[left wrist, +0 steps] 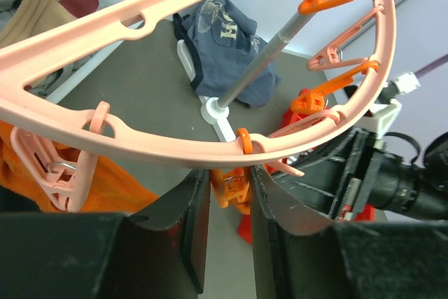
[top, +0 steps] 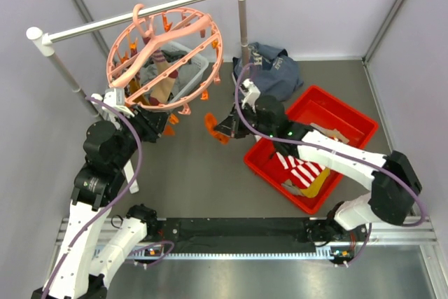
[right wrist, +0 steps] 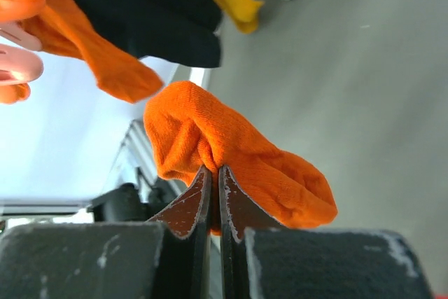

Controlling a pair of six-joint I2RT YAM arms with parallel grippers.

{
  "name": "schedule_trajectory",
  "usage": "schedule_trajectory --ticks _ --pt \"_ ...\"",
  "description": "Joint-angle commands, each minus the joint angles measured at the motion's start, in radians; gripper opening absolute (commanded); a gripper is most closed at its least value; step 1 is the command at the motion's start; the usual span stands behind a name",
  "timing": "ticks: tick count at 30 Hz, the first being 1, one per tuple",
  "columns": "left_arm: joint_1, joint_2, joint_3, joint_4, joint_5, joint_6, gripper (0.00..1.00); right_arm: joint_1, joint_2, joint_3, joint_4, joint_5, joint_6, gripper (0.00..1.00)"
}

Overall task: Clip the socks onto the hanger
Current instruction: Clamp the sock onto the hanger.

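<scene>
The salmon-pink ring hanger hangs from the rail, with several socks clipped under it. My left gripper is at the ring's near rim. In the left wrist view my left gripper is shut on an orange clip peg just under the ring. My right gripper is shut on an orange sock and holds it above the table, right of the ring. The sock bulges over my closed right gripper. A striped sock and a yellow sock lie in the red bin.
The red bin stands at the right. A navy garment lies behind it near the rail stand's post. A white basket stands behind the hanger. Orange and black socks hang close above the right gripper.
</scene>
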Motion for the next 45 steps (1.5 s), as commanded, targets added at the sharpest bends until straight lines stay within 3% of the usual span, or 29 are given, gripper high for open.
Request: schedule_trajectory --ticks 1,15,45 --pt "-0.001 -0.003 -0.017 0.057 0.02 -0.019 0.0 0.046 0.057 0.106 0.163 -0.037 0.088 0.0" --pt "-0.001 0.0 -0.036 0.082 0.04 -0.027 0.0 0.099 0.173 0.218 0.22 -0.08 0.152 0.0" --pt "-0.001 0.005 -0.048 0.102 0.034 -0.011 0.0 0.13 0.186 0.285 0.188 -0.12 0.147 0.0"
